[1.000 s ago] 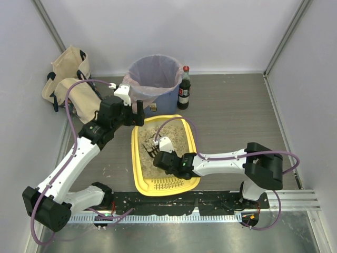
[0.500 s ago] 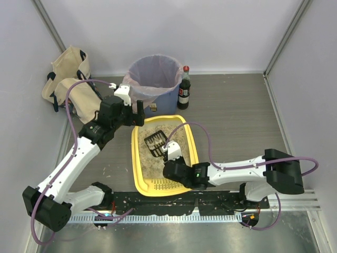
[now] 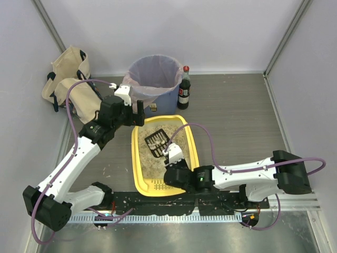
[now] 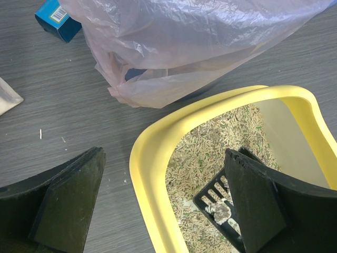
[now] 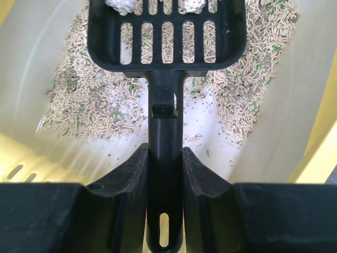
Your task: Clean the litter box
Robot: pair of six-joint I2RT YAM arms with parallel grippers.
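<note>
The yellow litter box (image 3: 136, 158) lies mid-table with beige pellets at its far end and a slotted grille at its near end. My right gripper (image 3: 172, 157) is shut on the handle of a black slotted scoop (image 3: 156, 142). It holds the scoop over the litter with pale clumps (image 5: 124, 4) on its blade (image 5: 166, 37). In the right wrist view the fingers (image 5: 126, 174) clamp the handle (image 5: 164, 132). My left gripper (image 3: 138, 117) is open and empty over the box's far-left corner. In its view the rim (image 4: 152, 158) passes between the fingers, with the scoop and a clump (image 4: 221, 212) at the right.
A round blue bin with a clear liner (image 3: 152, 76) stands just beyond the box, and its liner also shows in the left wrist view (image 4: 184, 42). A dark bottle (image 3: 184, 88) stands right of the bin. A beige bag (image 3: 71, 79) sits far left. A small blue box (image 4: 57, 18) lies by the bin.
My right arm raised the scoop out of the pellets with clumps on it. My left arm has not moved.
</note>
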